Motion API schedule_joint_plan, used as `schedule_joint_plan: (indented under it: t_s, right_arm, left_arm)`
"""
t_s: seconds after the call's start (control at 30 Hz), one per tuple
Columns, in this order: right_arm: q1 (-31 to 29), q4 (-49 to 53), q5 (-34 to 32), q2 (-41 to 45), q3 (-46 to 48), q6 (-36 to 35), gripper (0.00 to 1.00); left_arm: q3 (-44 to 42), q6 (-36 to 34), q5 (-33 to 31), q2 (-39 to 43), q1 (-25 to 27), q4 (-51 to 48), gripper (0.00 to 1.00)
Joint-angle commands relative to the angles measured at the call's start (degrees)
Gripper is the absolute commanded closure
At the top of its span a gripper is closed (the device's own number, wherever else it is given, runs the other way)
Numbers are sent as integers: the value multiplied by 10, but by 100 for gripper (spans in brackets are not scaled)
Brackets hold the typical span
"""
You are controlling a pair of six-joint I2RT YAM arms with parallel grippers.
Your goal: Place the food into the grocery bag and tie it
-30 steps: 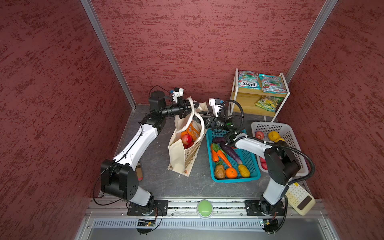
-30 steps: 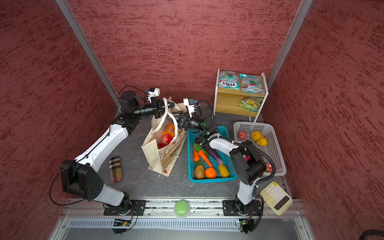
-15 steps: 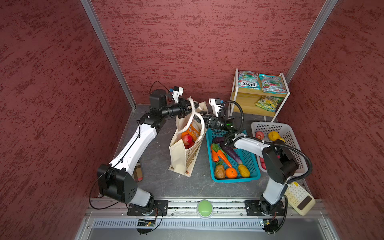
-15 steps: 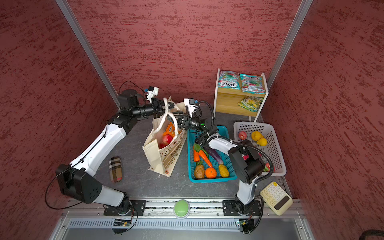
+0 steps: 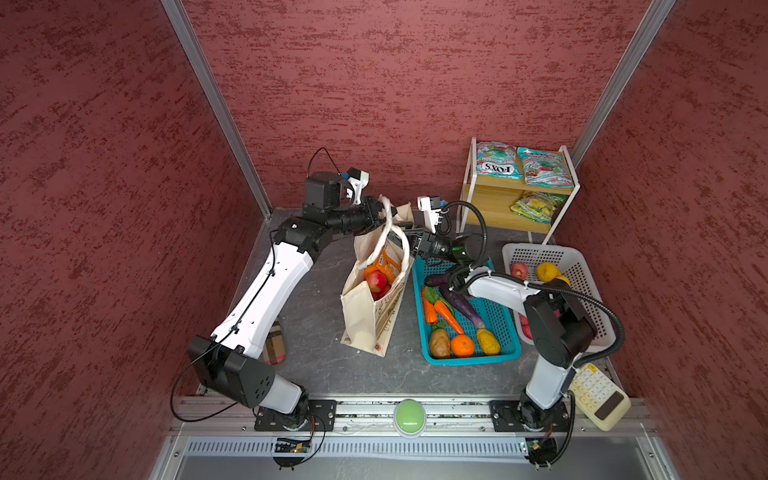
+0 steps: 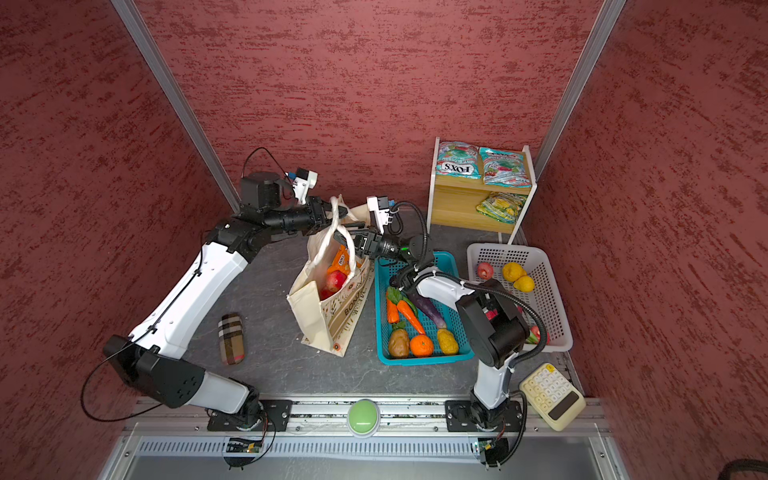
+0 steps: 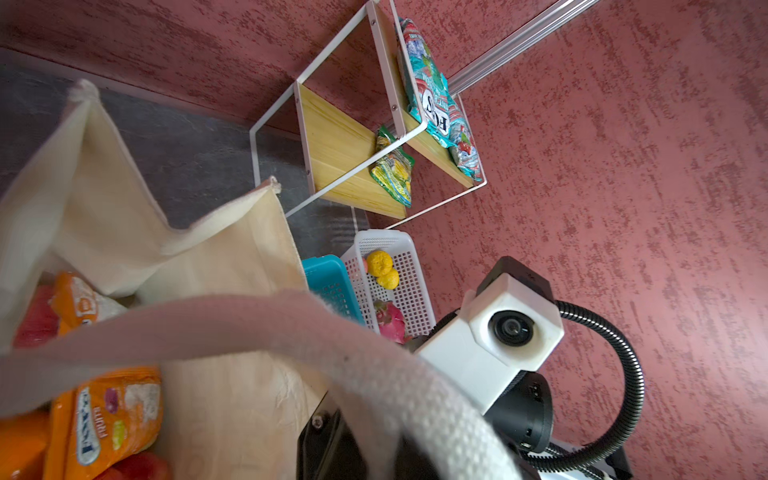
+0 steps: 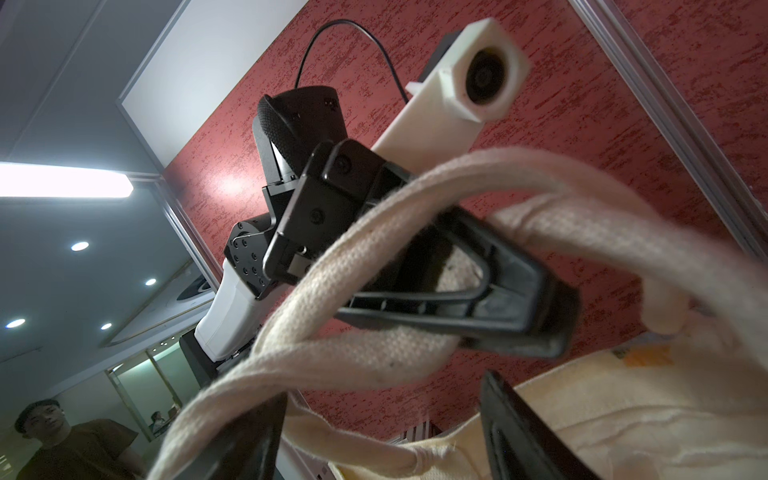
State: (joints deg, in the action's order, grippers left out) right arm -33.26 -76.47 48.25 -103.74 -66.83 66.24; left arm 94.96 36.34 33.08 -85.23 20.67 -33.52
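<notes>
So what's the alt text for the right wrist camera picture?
The left hand, black, is clamped on a white rope handle of a cream cloth bag, close up against a red wall. The right hand, open, is in the foreground.

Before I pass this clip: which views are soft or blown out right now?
Left wrist view: the rope handle across the foreground is out of focus, the shelf behind it sharp. Right wrist view: the ceiling light is blown out, the nearest rope smeared. Both top views: even light, grocery bag crisp.
</notes>
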Motion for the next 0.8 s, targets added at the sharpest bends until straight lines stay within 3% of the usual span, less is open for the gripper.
schedule_joint_plan:
  t_s: [0.0,0.53,0.77]
  right_arm:
    - [-6,-106,-15,43,-46,18,25]
    - [-17,-88,-2,39,-63,19,26]
    - [-20,-87,1,45,-73,21,37]
  left_arm:
    - [1,-81,-101,-24,1,-100,95]
    - [-36,-155,-235,-35,29,-119,95]
    - [-57,-165,-267,-30,26,-109,97]
